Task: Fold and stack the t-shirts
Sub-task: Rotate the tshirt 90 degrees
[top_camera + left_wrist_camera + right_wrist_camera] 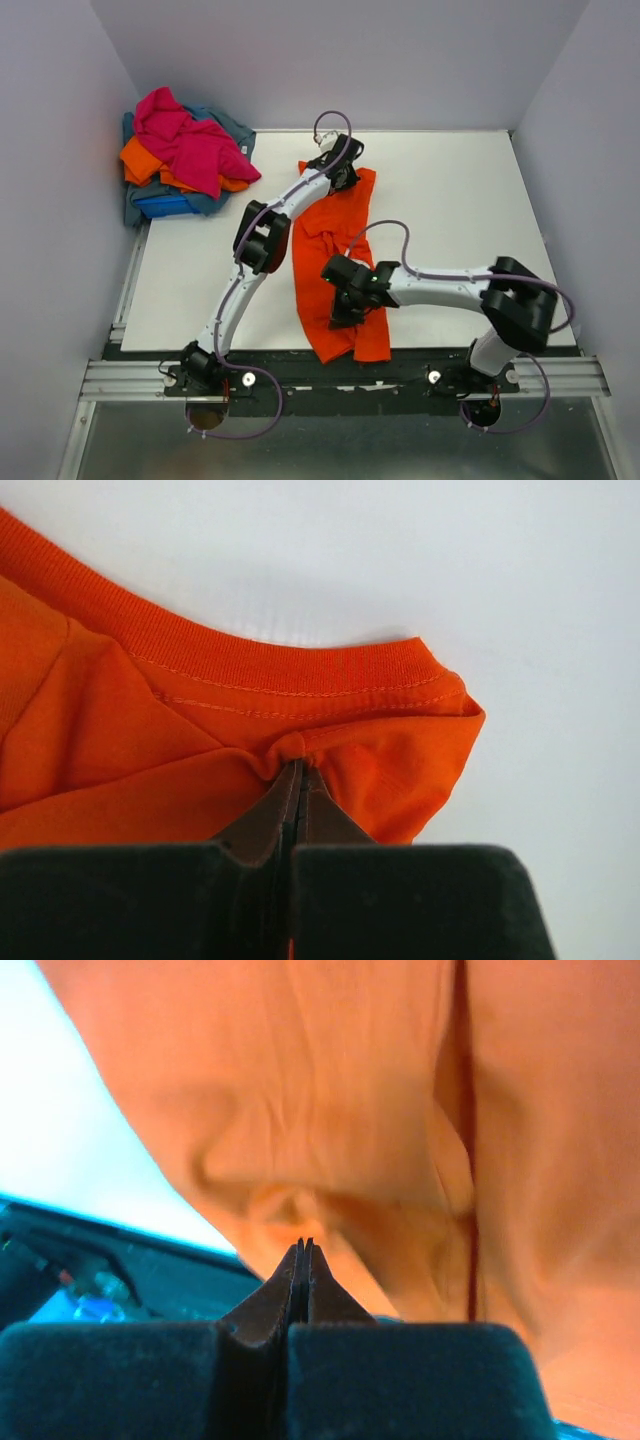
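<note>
Two slim robot arms: the left arm (pixel 228 305) and the right arm (pixel 440 288) have white tubular links joined by bulky black motor housings (pixel 262 240). Thin lilac cables (pixel 236 437) loop out of the black bases (pixel 200 368) at six o'clock and trail along each arm. The left gripper (pixel 298 780) and right gripper (pixel 302 1255) are black blocks with dark brown, wedge-shaped fingers (pixel 262 820).

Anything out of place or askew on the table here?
The orange t-shirt lies bunched into a narrow, wrinkled strip, its near end draped over the table edge. The unfolded pile of shirts spills past the far left corner.
</note>
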`<state>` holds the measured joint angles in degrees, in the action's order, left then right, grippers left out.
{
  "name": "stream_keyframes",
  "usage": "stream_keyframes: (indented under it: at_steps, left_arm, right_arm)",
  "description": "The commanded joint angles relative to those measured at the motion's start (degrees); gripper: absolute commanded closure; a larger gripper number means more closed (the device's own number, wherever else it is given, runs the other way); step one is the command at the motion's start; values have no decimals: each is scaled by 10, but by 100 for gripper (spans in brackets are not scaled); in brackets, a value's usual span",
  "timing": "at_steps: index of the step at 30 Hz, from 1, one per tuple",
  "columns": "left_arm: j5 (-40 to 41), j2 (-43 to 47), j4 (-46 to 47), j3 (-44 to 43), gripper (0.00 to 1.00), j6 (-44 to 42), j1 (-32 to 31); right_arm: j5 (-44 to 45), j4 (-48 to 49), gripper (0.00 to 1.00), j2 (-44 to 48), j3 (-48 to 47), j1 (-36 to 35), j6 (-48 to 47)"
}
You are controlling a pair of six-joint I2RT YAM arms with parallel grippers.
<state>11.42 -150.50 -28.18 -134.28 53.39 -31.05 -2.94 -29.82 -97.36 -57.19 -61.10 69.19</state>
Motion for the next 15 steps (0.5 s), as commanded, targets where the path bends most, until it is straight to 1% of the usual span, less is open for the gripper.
stream_keyframes:
  at_steps: [1, 3, 5, 7, 8, 10, 11, 12, 13, 15]
  left_arm:
    - [-57, -27, 8, -2, 100, -5, -4]
    - [-52, -25, 14, -14, 100, -11, 3]
    - [-78, -17, 37, -28, 100, -27, 12]
    - [-105, 4, 64, -33, 100, -48, 19]
    - [-105, 18, 64, -36, 100, -59, 20]
    - [-101, 54, 73, -27, 100, -85, 23]
    - [-103, 75, 77, -13, 97, -95, 25]
    - [-105, 92, 80, 1, 91, -102, 27]
    - [-113, 116, 88, 18, 87, -114, 31]
    - [-155, 160, 102, 58, 77, -133, 36]
  right_arm:
    - [67, 106, 99, 167, 96, 4, -19]
    - [102, 108, 99, 236, 114, 23, -63]
    - [119, 79, 95, 284, 110, 61, -105]
    - [123, 58, 87, 311, 97, 115, -155]
    - [128, 48, 84, 319, 93, 141, -176]
    - [117, 56, 75, 326, 88, 199, -221]
    - [102, 61, 75, 322, 83, 234, -238]
    - [80, 65, 75, 312, 75, 277, -252]
    - [59, 77, 73, 299, 70, 300, -269]
    - [35, 91, 71, 266, 46, 336, -292]
